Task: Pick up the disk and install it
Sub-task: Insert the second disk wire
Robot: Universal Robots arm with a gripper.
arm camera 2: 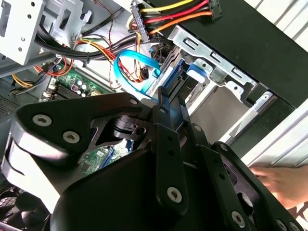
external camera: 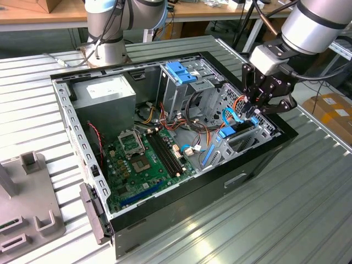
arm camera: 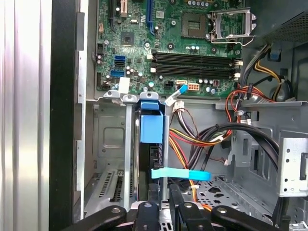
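While the case (external camera: 82, 132) lies open on the slatted table (external camera: 286, 220), risks noted from the exterior view's left to its right.

Far left, on the table: grey fixture (external camera: 33, 203), well apart from the work. No concern.

Left in the case: grey supply box (external camera: 104, 93) at the far side, board (external camera: 143, 159) nearer. Both are clear of the arm. A dropped disk could slide onto the board and damage parts.

Centre, far: blue bracket (external camera: 180, 71), with loose coloured wires (external camera: 192, 118) hanging beside it. These run towards the bay and could be dragged or trapped.

Right: gripper (external camera: 252, 111) low over the bay at the case's right end. In the first wrist view the fingers (arm camera: 153, 204) look slightly apart at the near end of the disk (arm camera: 151, 127). It stands on edge between the bay's metal walls (arm camera: 110, 139), blue end towards the board, seemingly part-way in.
- A pale blue ribbon cable (arm camera: 180, 174) crosses just beside the disk. Likely to snag or get pinched between rail and wall.
- Narrow slot: any tilt of the disk could jam a rail, and pushing on might make it slip in the grip.
- I cannot tell if the rails are in their guides.

Far right: a hand (arm camera 2: 281, 180) rests near the case's outer side, in the second wrist view. Collision risk if the arm swings out.
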